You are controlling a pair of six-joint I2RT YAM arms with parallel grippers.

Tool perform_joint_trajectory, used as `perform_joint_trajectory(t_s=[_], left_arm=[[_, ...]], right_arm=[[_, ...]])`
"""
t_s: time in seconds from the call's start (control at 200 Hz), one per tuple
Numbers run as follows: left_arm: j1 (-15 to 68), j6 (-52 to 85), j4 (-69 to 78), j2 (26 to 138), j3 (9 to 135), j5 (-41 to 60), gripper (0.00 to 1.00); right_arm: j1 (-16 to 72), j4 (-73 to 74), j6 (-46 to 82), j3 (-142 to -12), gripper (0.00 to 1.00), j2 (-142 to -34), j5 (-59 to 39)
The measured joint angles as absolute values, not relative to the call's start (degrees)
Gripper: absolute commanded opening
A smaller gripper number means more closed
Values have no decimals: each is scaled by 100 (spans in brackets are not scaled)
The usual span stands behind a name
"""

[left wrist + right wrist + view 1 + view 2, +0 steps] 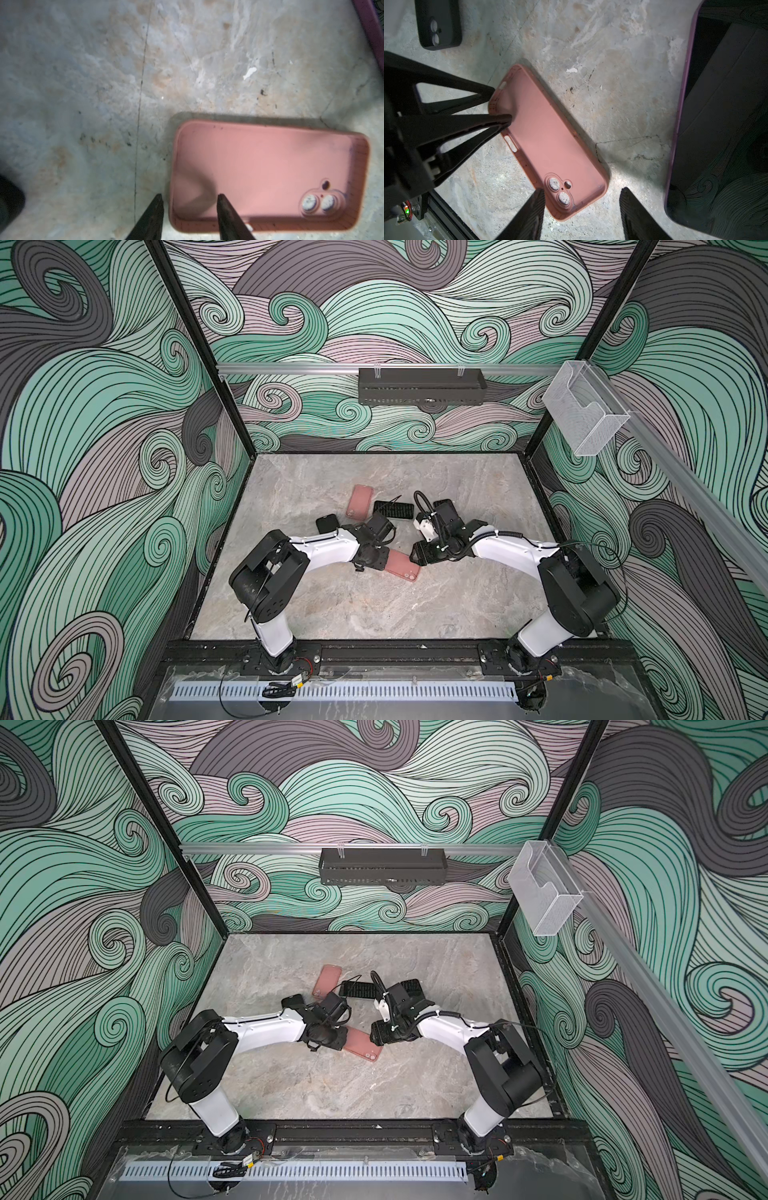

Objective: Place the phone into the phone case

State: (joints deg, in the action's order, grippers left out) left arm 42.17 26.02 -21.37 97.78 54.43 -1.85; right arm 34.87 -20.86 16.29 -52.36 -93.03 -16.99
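Observation:
The pink phone case [402,566] [365,1048] lies open side up on the marble table, empty, with its camera holes showing [270,170] [550,141]. My left gripper [190,197] [501,105] [387,562] is open and straddles the case's wall at one short end, one finger outside and one over the inside. At the opposite end my right gripper [582,191] [414,558] stands open, the case's camera corner between its fingers and untouched. The phone [716,145], dark-screened with a purple rim [372,31], lies flat close beside the case.
A black case [438,25] [326,524] lies beyond my left arm. Another pink case or phone [360,502] and a black ribbed item [392,510] sit farther back. A black tray [422,385] and a clear box [582,410] hang on the rails.

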Motion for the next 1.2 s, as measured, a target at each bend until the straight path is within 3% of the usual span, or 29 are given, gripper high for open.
perform_joint_trajectory(t_s=[0.295, 0.746, 1.196], left_arm=[[4351, 3870, -1809, 9142, 4770, 1, 44], [4595, 4604, -1240, 9391, 4703, 130, 29], [4589, 4700, -1304, 9666, 5033, -73, 35]], right_arm=[[3487, -2062, 1503, -5269, 57, -9725, -1708], [3487, -2040, 1378, -5428, 40, -9948, -1964], [3669, -1767, 1466, -5190, 32, -9902, -2270]])
